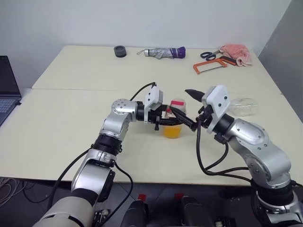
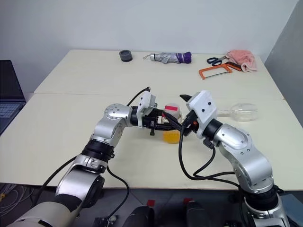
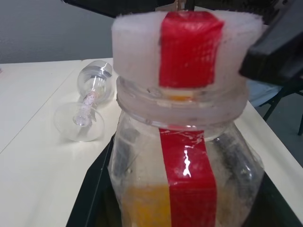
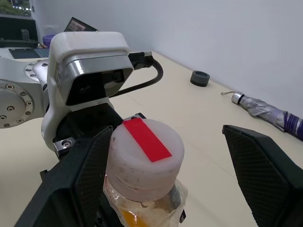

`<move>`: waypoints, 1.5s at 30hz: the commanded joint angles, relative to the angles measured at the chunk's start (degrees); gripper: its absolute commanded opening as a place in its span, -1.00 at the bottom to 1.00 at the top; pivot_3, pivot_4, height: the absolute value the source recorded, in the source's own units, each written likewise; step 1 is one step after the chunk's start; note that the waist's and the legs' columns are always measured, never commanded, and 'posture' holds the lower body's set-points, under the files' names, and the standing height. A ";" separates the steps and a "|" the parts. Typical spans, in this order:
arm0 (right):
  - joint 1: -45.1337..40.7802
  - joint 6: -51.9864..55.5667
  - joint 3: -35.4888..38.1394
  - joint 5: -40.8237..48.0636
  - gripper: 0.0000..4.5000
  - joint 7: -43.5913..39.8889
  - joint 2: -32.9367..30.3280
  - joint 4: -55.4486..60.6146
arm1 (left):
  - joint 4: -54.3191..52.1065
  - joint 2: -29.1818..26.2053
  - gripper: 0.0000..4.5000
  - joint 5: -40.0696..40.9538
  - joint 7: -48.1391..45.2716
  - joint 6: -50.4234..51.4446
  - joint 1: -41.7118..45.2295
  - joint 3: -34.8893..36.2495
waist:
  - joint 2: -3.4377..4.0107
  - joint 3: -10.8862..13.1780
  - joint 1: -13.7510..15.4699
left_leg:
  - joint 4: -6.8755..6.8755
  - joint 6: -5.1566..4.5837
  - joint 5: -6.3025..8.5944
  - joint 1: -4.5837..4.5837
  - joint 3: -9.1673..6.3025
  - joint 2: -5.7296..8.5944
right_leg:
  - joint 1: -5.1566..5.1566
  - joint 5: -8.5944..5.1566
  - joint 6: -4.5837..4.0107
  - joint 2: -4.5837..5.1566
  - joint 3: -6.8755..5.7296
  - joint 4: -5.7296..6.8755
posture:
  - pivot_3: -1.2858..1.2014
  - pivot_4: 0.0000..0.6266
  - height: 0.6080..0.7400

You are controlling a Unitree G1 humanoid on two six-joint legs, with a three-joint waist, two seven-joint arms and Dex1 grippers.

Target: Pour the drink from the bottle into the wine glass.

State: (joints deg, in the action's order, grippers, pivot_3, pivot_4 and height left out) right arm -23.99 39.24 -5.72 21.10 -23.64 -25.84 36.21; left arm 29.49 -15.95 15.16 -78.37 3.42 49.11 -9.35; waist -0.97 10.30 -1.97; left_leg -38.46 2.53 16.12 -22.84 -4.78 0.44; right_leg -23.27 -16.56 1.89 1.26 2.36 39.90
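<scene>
The pouring has not begun. The left gripper is pinched tight on the body of the bottle, holding it upright above the table, and the cap is still on. The drink sits low in the bottle, all of it apparently still inside. The right gripper is spread wide with one finger on either side of the cap, not yet closed on it. To the right of that gripper, beyond its wrist, the wine glass lies on its side on the table, so by my reading what is left is most of the job: take the cap off, get the glass standing, then tip the bottle over it.

The views differ in what they give. The head views show both arms meeting over the near half of the table, with the glass well off to the right of the right gripper, and on the far side of the table a roll of tape, a folded umbrella, a hacksaw, scissors and a pink cloth. The left wrist view brings the bottle close: the red strip running down it, the orange liquid at the bottom, and the glass lying past the bottle with its foot nearer than its bowl. The right wrist view alone shows the cap from above, the gap between the right-hand finger and the cap, and the left arm's camera housing just behind the bottle.
</scene>
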 commanded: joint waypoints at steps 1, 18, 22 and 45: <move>0.13 0.15 2.52 1.08 0.76 0.17 -0.04 2.25 | -1.76 -0.20 -0.23 1.10 -0.57 -0.47 1.51 0.91 | 0.00 0.00 0.00 | 0.00 0.00 0.00 0.00 0.00 0.00 | 0.00 0.00 0.00 0.00 0.00 0.00 | 0.03 -0.52 1.00; 1.09 4.22 4.54 8.86 0.76 -0.35 1.04 4.65 | -2.11 -0.19 -0.23 1.05 -0.43 -0.36 1.20 0.80 | 0.00 0.00 0.00 | 0.00 0.00 0.00 0.00 -0.01 -0.01 | 0.00 0.00 0.00 0.00 0.00 0.00 | 0.03 -0.52 1.00; 0.77 6.24 4.90 11.51 0.76 -0.27 1.05 4.57 | -2.21 -0.16 -0.23 1.07 -0.37 -0.29 1.13 0.77 | 0.00 0.00 0.01 | 0.00 0.00 0.00 0.00 -0.01 -0.01 | 0.00 0.00 0.00 0.00 0.01 0.00 | 0.03 -0.52 1.00; -2.15 5.12 3.18 10.89 -0.20 -1.45 0.52 1.17 | -3.30 0.12 -0.23 1.18 0.42 -0.08 0.15 0.73 | 0.00 0.00 -0.01 | 0.00 0.00 0.00 0.00 -0.01 0.00 | 0.00 0.00 0.00 0.00 0.00 0.00 | 0.03 -0.52 1.00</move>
State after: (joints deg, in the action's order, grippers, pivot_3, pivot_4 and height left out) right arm -25.32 45.41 -2.53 31.60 -24.82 -25.52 35.74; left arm 29.15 -16.00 15.16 -78.13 3.52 48.92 -9.35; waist -0.97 10.30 -1.98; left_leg -38.46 2.53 16.12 -22.84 -4.79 0.43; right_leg -23.27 -16.56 1.89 1.26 2.36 39.90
